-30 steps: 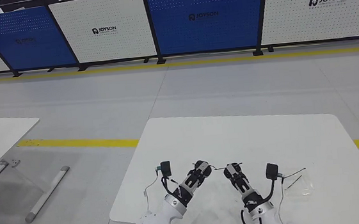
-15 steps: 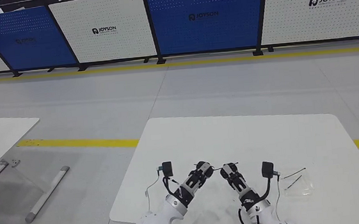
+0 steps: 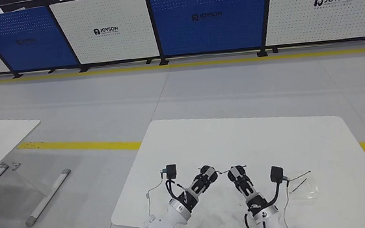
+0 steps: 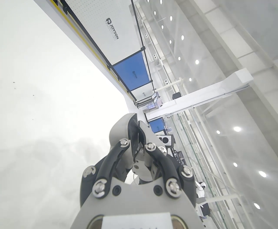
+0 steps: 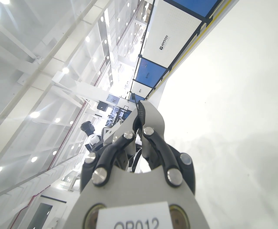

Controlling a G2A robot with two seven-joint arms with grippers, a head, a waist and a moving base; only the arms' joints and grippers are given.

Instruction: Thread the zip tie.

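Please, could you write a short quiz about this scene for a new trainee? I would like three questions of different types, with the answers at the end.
1. True or false: the right end effector is wide open and holds nothing.
2. Choose one. In the top view, the loose black strips lie: A) on the white table, beside the arms; B) in a red bowl; C) on a shelf.
3. Fill in: the left end effector is ___ (open or shut).

Key
1. False: it is shut on the zip tie, whose black end sticks out past its tips.
2. A.
3. shut.
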